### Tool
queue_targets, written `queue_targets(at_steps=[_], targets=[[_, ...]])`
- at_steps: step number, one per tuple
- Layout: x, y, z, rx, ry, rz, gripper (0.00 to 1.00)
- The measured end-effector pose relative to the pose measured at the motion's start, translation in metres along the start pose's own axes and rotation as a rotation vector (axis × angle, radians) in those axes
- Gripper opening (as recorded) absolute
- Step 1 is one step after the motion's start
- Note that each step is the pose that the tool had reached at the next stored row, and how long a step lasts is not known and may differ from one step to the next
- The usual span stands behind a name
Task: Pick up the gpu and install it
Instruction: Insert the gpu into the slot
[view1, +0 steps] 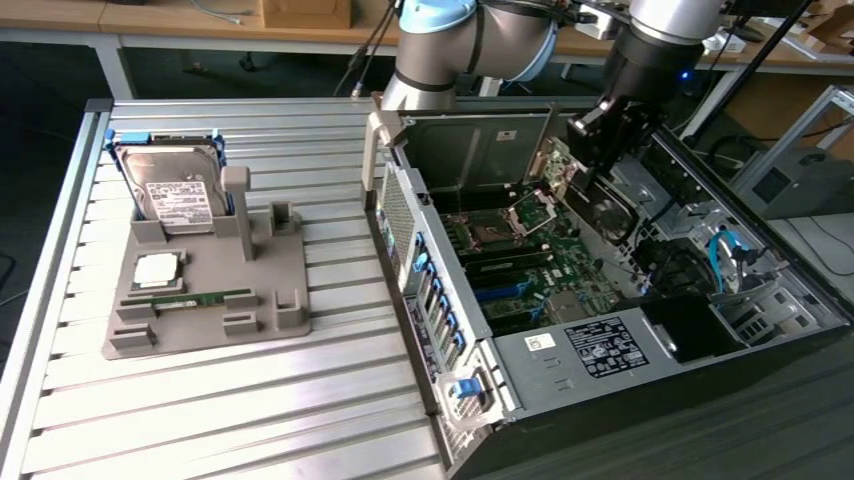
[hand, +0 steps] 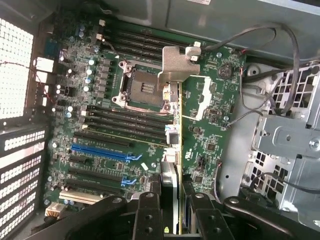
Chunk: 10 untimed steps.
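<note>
Arm: the robot arm (view1: 467, 40) reached down over the open computer case (view1: 467, 150), which lay on its side on the exterior view's right.
Gripper: the gripper (view1: 587, 140) was closed on the gpu – in the wrist view one finger (hand: 149, 212) stood on each side of the card, pressed against it.
Gpu: the gpu (hand: 176, 62) was in the gripper's grasp inside the case, over the motherboard (hand: 210, 145); seen edge-on from the wrist, its silver bracket sat at the end away from the gripper.
Gpu, exterior view: the green board (view1: 566, 178) showed just under the gripper, near the case's far wall; whether it touched a slot could not be told.
Motherboard: an uncovered CPU socket (hand: 142, 87) lay just beside the card's line, with blue slots (hand: 100, 151) to one side.
Tabletop: the slatted tabletop (view1: 200, 400) carried a gray holder (view1: 274, 310) on the exterior view's left, well apart from the gripper.
Holder: a hard drive (view1: 174, 190) stood upright at its far end – a processor chip (view1: 158, 268) and a green memory stick (view1: 194, 297) lay flat nearer the front.
</note>
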<state>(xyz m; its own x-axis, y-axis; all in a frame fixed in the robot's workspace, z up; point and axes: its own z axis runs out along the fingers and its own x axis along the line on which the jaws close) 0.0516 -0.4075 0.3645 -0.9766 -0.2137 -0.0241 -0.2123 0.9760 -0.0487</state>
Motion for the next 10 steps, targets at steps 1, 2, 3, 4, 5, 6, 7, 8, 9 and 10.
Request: queue_targets(at_steps=[1,2,3,4,5,6,7,8,9,10], targets=[[0.0000,0.0000,0.0000,-0.0001,-0.0002,-0.005,0.27],[0.0000,0.0000,0.0000,-0.0002,-0.0005,-0.010,0.27],[0.0000,0.0000,0.0000,-0.0004,-0.0007,-0.014,0.27],[0.0000,0.0000,0.0000,-0.0005,-0.0009,-0.018,0.27],[0.0000,0.0000,0.0000,-0.0006,-0.0011,-0.022,0.27],[0.0000,0.0000,0.0000,-0.0006,-0.0013,-0.027,0.27],[0.0000,0.0000,0.0000,-0.0008,-0.0015,-0.031,0.27],[0.0000,0.0000,0.0000,-0.0009,-0.0017,-0.035,0.27],[0.0000,0.0000,0.0000,-0.0010,-0.0019,-0.040,0.27],[0.0000,0.0000,0.0000,-0.0011,-0.0022,-0.045,0.27]])
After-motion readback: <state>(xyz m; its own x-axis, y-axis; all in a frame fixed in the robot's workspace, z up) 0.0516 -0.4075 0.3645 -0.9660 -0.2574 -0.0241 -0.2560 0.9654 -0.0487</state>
